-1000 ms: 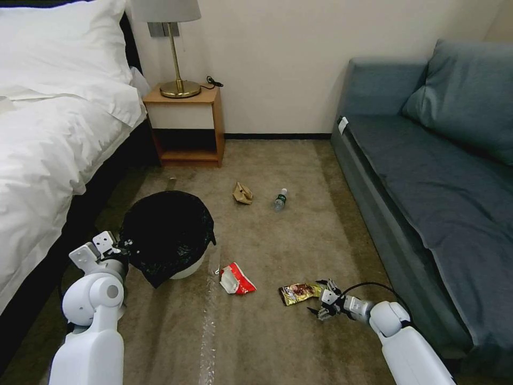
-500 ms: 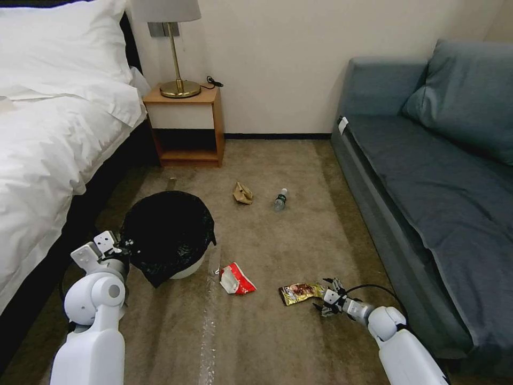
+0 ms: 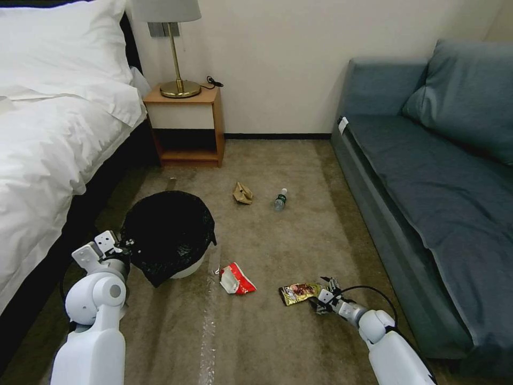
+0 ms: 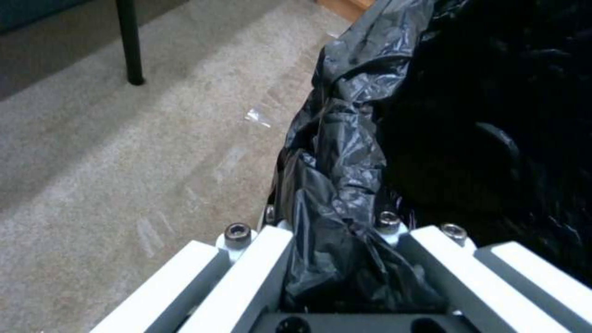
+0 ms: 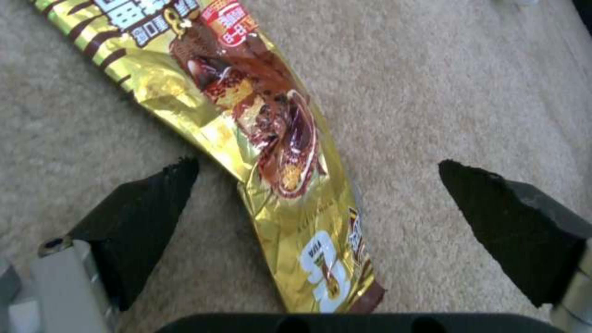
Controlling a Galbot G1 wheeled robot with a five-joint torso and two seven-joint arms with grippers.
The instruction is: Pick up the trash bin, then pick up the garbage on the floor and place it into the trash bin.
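R gripper (image 3: pixel 322 293) open, straddling wrapper (image 3: pixel 300 293) end | wrapper flat on carpet, at its 9 o'clock, long axis along reach | L gripper (image 4: pixel 336 259) clamped on bin (image 3: pixel 166 235) liner, 8 o'clock rim

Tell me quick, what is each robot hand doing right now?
Left gripper: jaws shut on the trash bin, pinching its black bag liner at the rim.
Right gripper: jaws open, one on each side of the gold snack wrapper on the carpet.
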